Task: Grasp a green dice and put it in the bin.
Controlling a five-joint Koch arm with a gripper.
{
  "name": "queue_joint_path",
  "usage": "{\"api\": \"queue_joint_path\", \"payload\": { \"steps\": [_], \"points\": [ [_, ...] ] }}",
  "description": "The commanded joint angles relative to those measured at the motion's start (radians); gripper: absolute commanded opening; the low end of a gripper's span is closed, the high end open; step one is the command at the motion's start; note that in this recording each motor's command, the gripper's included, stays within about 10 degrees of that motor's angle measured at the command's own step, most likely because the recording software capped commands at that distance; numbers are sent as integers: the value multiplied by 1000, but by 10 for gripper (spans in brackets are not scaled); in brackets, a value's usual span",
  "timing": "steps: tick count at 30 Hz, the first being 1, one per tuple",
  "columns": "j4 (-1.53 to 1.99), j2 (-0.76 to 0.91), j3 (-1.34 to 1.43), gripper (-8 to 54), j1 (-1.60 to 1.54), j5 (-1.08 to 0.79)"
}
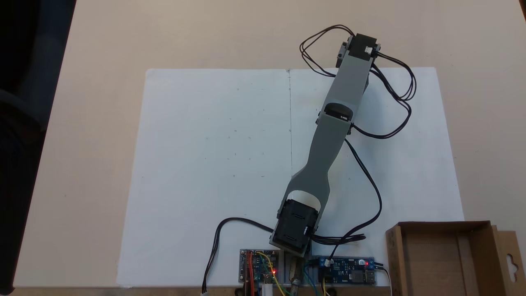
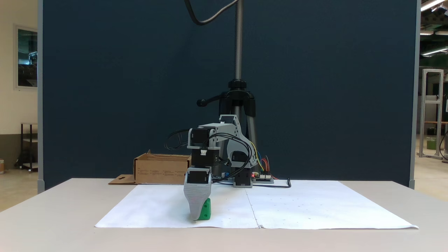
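Fixed view from above: grey plastic arm stretches diagonally over the white paper, its far end covering whatever lies beneath. Brown cardboard bin, open-topped, sits off the paper's lower right corner, cut by the frame edge.

Fixed view from the table's front: gripper points down at the paper's near edge, one ribbed grey jaw facing the camera. Dice, glossy green, is half hidden behind it, touching the paper. Jaw state: can't tell. Bin is behind, left of the arm.
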Motion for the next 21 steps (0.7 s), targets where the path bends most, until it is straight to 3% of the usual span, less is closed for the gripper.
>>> {"api": "queue_joint_path", "payload": {
  "steps": [1,10,18,21],
  "points": [
    [-29,21,-60,364,6,-83],
    [-11,17,-60,363,5,-83],
    [-5,17,-60,280,-2,-83],
    [-5,17,-60,206,-3,-81]
  ]
}}
